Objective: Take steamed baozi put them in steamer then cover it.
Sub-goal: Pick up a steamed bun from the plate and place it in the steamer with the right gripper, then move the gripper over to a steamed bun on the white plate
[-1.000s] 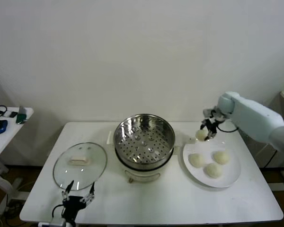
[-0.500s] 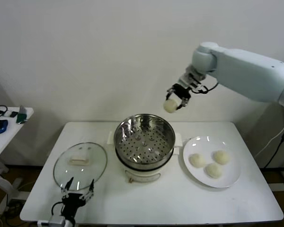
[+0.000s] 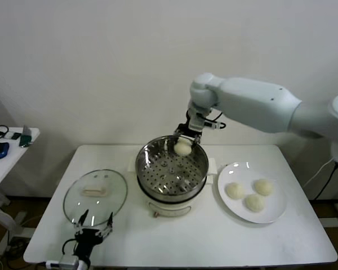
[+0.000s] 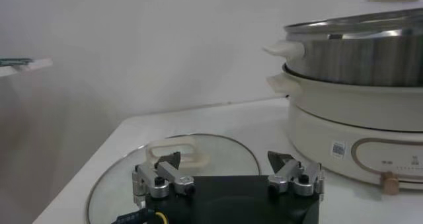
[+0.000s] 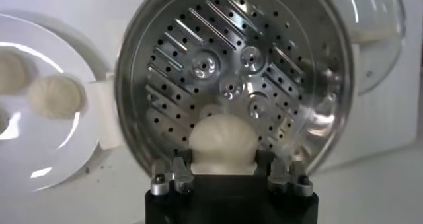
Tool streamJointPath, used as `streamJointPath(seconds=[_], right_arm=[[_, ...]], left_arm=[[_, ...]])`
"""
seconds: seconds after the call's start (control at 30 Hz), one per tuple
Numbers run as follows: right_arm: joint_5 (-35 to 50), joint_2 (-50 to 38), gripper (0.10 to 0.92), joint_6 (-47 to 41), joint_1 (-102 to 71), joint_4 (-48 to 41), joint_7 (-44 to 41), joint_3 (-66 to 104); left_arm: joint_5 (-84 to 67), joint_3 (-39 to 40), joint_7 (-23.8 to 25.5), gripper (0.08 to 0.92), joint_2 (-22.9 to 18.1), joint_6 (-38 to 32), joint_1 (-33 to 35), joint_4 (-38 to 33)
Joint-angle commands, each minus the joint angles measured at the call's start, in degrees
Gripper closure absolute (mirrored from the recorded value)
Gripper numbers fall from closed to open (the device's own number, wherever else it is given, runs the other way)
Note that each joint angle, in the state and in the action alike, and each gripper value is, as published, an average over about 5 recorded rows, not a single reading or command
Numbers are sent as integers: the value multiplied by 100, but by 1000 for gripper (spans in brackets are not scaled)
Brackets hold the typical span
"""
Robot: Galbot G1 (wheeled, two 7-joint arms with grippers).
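Note:
My right gripper [image 3: 183,142] is shut on one cream-white baozi [image 3: 183,148] and holds it above the far rim of the steel steamer [image 3: 172,166]. In the right wrist view the baozi [image 5: 223,141] sits between my fingers over the perforated tray [image 5: 231,80]. Three more baozi [image 3: 234,190] lie on the white plate [image 3: 273,213] to the right of the steamer. The glass cover [image 3: 96,193] with its cream handle lies flat on the table left of the steamer. My left gripper [image 3: 93,232] is open and empty, low at the table's front left, just before the cover [image 4: 178,162].
The white table [image 3: 186,242] carries the steamer, the plate and the cover. A small side table [image 3: 11,147] with dark gadgets stands at far left. A white wall is behind.
My right arm has carried the baozi from beside the plate up, leftward and down to above the steamer's far rim. The left gripper has stayed put.

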Motion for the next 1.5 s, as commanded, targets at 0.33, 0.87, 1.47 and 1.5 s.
streamJointPath(seconds=[0.33,0.87,1.47,1.5], right_arm=[[-1148,762,373,585,-949,-1432,535,672],[1095,198,203,297,129,-782,92,-101],[5360,-2908,202,-5162,2853,2709,633,-4303],[5192,-3035,203,-5297,2671,2798,736,-4225]], left_arm=[[2,16,-56,177,-27,-51,4,24],[77,13,-93,177,-131,-105,72,-67],[23,15,-85,177,-162,-86,55,-213],[23,16,-84,177,-168,-85,41,-213]])
